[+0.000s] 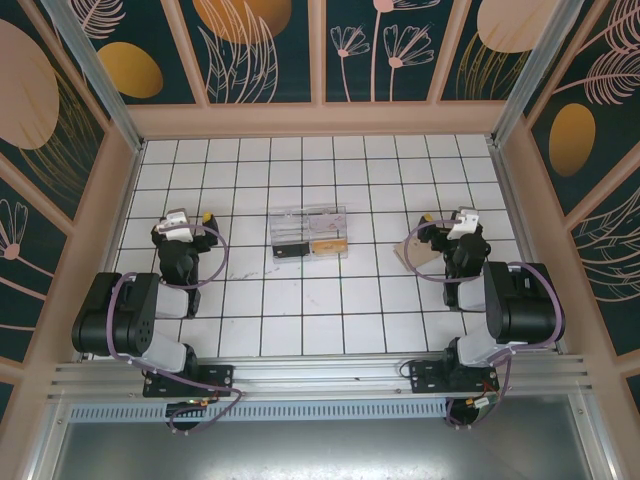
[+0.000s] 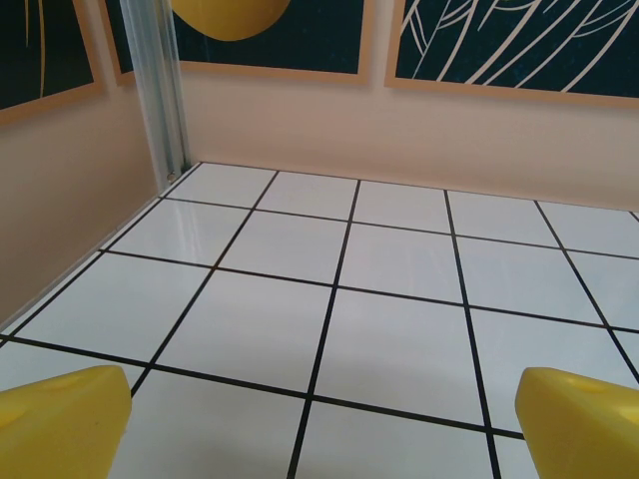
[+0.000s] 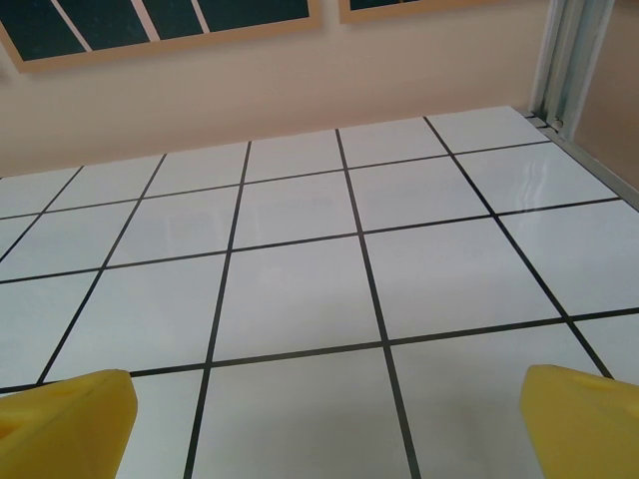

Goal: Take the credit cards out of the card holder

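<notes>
The card holder (image 1: 407, 257) is a flat tan piece on the white tiles, showing just left of my right arm and partly hidden under it. The credit cards are in the clear box mid-floor. My right gripper (image 1: 447, 221) hovers just behind and to the right of the holder. It stands open, its yellow fingertips (image 3: 70, 419) wide apart over bare tile with nothing between them (image 3: 324, 429). My left gripper (image 1: 187, 216) sits at the left side of the floor, far from the holder. Its yellow fingertips (image 2: 60, 419) are also spread open over bare tile (image 2: 319, 429).
A clear plastic compartment box (image 1: 308, 232) with dark and yellowish contents stands mid-floor between the two grippers. Pink walls (image 2: 329, 130) and aluminium corner posts (image 2: 160, 90) enclose the tiled floor (image 1: 330, 300).
</notes>
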`<control>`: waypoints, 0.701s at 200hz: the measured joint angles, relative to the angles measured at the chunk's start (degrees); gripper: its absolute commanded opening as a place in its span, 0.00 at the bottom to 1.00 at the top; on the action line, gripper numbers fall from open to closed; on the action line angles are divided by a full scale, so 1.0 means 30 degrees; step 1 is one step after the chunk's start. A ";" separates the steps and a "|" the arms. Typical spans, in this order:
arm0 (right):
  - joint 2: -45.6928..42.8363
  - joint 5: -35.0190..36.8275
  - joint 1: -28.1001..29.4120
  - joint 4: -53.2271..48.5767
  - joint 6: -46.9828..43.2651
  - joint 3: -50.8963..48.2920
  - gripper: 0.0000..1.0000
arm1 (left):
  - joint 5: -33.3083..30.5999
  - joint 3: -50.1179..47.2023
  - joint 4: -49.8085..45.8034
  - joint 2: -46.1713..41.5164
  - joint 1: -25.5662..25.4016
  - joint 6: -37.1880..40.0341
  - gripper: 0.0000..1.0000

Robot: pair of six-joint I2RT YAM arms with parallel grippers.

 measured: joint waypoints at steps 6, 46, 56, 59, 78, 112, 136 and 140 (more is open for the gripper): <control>0.0000 -0.0044 -0.0015 0.0000 0.0000 0.0000 0.99 | 0.0000 0.0000 -0.0007 0.0000 0.0000 0.0000 0.99; -0.0007 -0.0058 -0.0087 0.0000 0.0000 0.0000 0.99 | 0.0000 0.0168 -0.0474 -0.0058 0.0000 0.0000 0.99; -0.0007 -0.0044 -0.0087 0.0000 0.0000 0.0000 0.99 | -0.0044 0.0699 -0.1719 -0.0364 0.0000 -0.0007 0.99; 0.0000 -0.0029 -0.0080 0.0000 -0.0007 0.0000 0.99 | -0.0146 0.0954 -0.2273 -0.0503 0.0000 -0.0007 0.99; -0.0270 0.0284 0.0197 -0.0277 -0.0153 0.0000 0.99 | -0.1290 0.3395 -0.6222 -0.1639 0.0000 -0.0087 0.99; -0.3861 0.1115 0.0801 -0.4481 0.0204 0.0933 0.99 | -0.3723 0.6470 -1.1446 -0.5428 0.0000 -0.1996 0.99; -0.6834 0.1413 0.0758 -0.6586 0.1800 0.1778 0.99 | -0.4218 0.8619 -1.5256 -0.7628 0.0029 -0.5187 0.99; -0.7308 0.1530 0.0743 -0.7104 0.2499 0.1923 0.99 | -0.4044 0.8954 -1.5832 -0.7898 0.0036 -0.5734 0.99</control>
